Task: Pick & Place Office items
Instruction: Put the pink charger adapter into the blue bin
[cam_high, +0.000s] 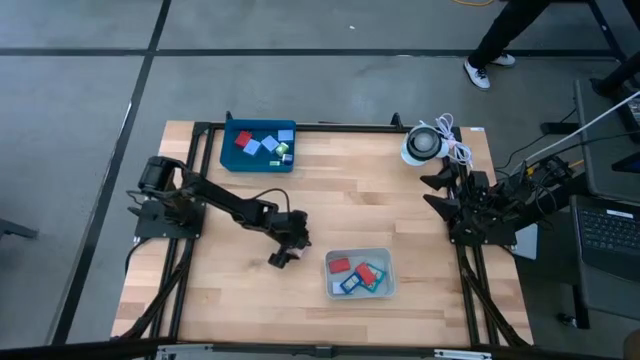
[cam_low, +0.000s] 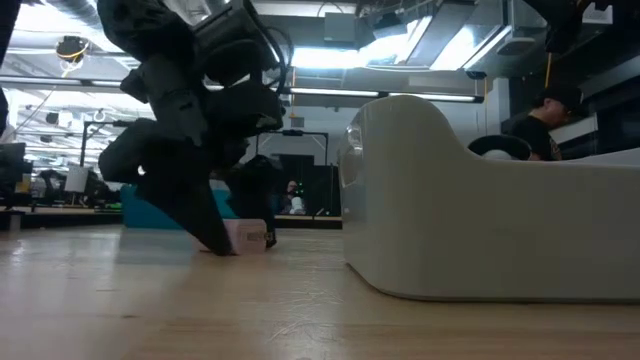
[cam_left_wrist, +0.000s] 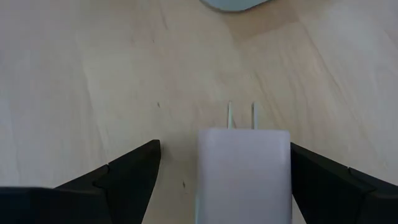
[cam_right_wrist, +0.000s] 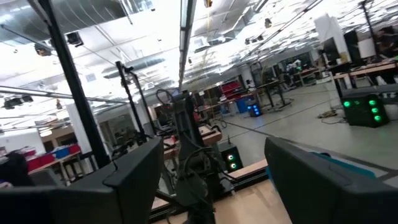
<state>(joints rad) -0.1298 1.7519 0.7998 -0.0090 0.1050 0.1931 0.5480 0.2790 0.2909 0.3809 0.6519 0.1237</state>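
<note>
- Table (cam_high: 240, 300) of pale wood fills the middle of the overhead frame, with a black frame round its edge and grey floor beyond.
- My left arm (cam_high: 220, 203) reaches from the left edge of the table toward its centre; my right arm (cam_high: 480, 205) sits folded at the right edge, lifted so its camera looks out into the room.
- Grey tray (cam_high: 388, 272) lies lower centre-right in the overhead frame, holding red and blue office items (cam_high: 340, 265); in the low view its pale wall (cam_low: 470, 220) fills the right half of the frame.
- Dark blue tray (cam_high: 229, 155) sits at the upper centre-left of the table, with more small blocks (cam_high: 262, 142) in red, blue, white and green inside.
- White coiled cable (cam_high: 430, 143) rests at the table's upper right corner.
- My left pincer (cam_high: 281, 256) is down at the table, just left of the grey tray; my fingers (cam_left_wrist: 124, 177) are spread wide, one on each side of the white plug, with bare gaps between, so I am not pinching it.
- White plug (cam_left_wrist: 244, 171), two thin prongs pointing away from me, lies on the wood between those fingers; the low view shows it (cam_low: 248, 235) at the fingertip, left of centre.
- My right pincer (cam_right_wrist: 211, 180) has its fingers parted, with nothing between them.
- A person's leg and shoe (cam_high: 478, 72) show at the upper right, off the table.
</note>
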